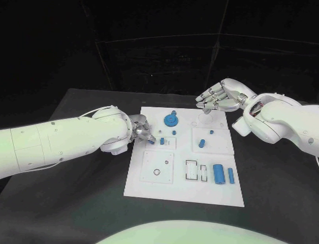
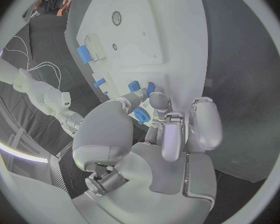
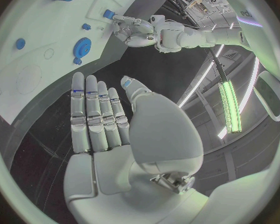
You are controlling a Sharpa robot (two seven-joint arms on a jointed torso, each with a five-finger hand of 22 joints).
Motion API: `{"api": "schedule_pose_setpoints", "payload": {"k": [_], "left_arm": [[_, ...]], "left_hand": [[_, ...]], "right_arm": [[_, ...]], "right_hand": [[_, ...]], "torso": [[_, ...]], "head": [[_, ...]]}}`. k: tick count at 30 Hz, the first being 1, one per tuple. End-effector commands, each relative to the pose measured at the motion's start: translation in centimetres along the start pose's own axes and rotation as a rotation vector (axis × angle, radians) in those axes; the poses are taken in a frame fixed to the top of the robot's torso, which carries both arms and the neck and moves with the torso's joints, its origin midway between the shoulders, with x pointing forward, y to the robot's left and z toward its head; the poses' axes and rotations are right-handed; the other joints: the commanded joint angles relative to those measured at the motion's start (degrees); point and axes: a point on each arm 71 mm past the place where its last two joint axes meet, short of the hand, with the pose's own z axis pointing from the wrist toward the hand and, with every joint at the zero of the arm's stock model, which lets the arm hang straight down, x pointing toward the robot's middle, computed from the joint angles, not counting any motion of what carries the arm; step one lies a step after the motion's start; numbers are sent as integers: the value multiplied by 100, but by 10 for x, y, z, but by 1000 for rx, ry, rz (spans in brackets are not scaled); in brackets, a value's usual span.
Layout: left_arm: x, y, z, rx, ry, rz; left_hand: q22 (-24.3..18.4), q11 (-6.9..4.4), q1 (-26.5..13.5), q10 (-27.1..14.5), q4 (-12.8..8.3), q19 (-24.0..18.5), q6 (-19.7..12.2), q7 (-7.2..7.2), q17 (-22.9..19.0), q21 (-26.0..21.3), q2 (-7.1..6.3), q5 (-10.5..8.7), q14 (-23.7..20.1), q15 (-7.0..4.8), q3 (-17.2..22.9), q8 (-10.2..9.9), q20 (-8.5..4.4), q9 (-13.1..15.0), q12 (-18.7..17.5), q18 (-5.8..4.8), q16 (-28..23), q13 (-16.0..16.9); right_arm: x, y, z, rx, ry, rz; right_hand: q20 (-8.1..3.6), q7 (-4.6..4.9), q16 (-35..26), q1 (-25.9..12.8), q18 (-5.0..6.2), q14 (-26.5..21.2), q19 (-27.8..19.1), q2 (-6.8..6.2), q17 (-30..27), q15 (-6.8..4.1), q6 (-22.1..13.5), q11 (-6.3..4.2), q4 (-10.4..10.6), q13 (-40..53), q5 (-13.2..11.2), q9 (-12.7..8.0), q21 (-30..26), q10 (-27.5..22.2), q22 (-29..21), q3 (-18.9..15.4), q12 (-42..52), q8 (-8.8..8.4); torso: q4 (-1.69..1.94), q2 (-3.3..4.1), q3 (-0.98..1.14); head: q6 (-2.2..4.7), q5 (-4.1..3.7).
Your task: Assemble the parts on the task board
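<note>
Placement of a small blue part (image 1: 151,142) seems to be the step in hand: the left robot hand (image 1: 139,130) pinches this part between its fingertips, low over the left edge of the board (image 1: 181,190) on the worktop (image 1: 64,203). The right robot hand (image 1: 222,96) is spread and holds nothing, above the far edge of the board, with the blue gear (image 1: 172,120) off to the left. Next move, I judge, calls for lining the part over its seat and pressing it down.

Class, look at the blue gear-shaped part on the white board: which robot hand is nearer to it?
Left. The left robot hand sits beside the blue gear at the board's edge; the right robot hand hovers open beyond the far edge.
</note>
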Motion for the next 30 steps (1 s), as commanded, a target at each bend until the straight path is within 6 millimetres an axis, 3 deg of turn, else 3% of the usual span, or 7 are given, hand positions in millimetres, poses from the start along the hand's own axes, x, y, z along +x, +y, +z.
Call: {"api": "schedule_pose_setpoints", "payload": {"k": [1, 20, 25, 30], "left_arm": [[8, 4, 1, -27, 35, 24], [8, 2, 1, -22, 33, 23], [8, 2, 2, -22, 35, 24], [7, 2, 3, -26, 35, 23]], "left_hand": [[5, -14, -28, 25, -468, -5, -3, -51, 1357, 34, 23, 28, 561, -40, 508, 37, -35, -7, 32, -46, -12, -2], [23, -23, -48, 57, -465, 4, 7, -64, 1375, 47, -4, 24, 565, -49, 514, 73, -43, 3, 59, -50, -4, 38], [32, -43, -138, 91, -427, 9, 32, -94, 1390, 51, -88, 14, 569, -64, 474, 132, -57, 13, 82, -52, 3, 67], [54, -77, -368, 117, -254, 23, 89, -136, 1403, 63, -201, -5, 571, -93, 240, 190, -84, 0, 106, -58, 10, 87]], "right_arm": [[0, 1, 0, -8, 5, 3], [-1, 1, 0, -7, 4, 3], [0, 1, 0, -7, 4, 3], [0, 1, 1, -7, 3, 3]], "right_hand": [[-9, -8, 8, 26, 20, -8, 31, -1, -8, 18, -42, 12, -7, 2, -32, 8, -29, -45, -6, -22, 19, 6], [-9, -8, 8, 26, 20, -8, 31, -1, -8, 18, -42, 12, -7, 2, -32, 8, -30, -45, -6, -22, 19, 6], [-8, -8, 8, 26, 20, -10, 34, 5, -10, 19, -42, 13, -4, 2, -37, 8, -36, -46, -10, -23, 20, 7], [-8, -8, 8, 26, 20, -10, 34, 5, -10, 19, -42, 13, -4, 2, -37, 8, -36, -46, -10, -23, 20, 7]], "torso": [[2, 2, 0], [-1, 3, 2], [1, 1, 0], [3, 4, 2]], "head": [[2, -2], [7, -11], [-2, -16], [-8, -14]]}}
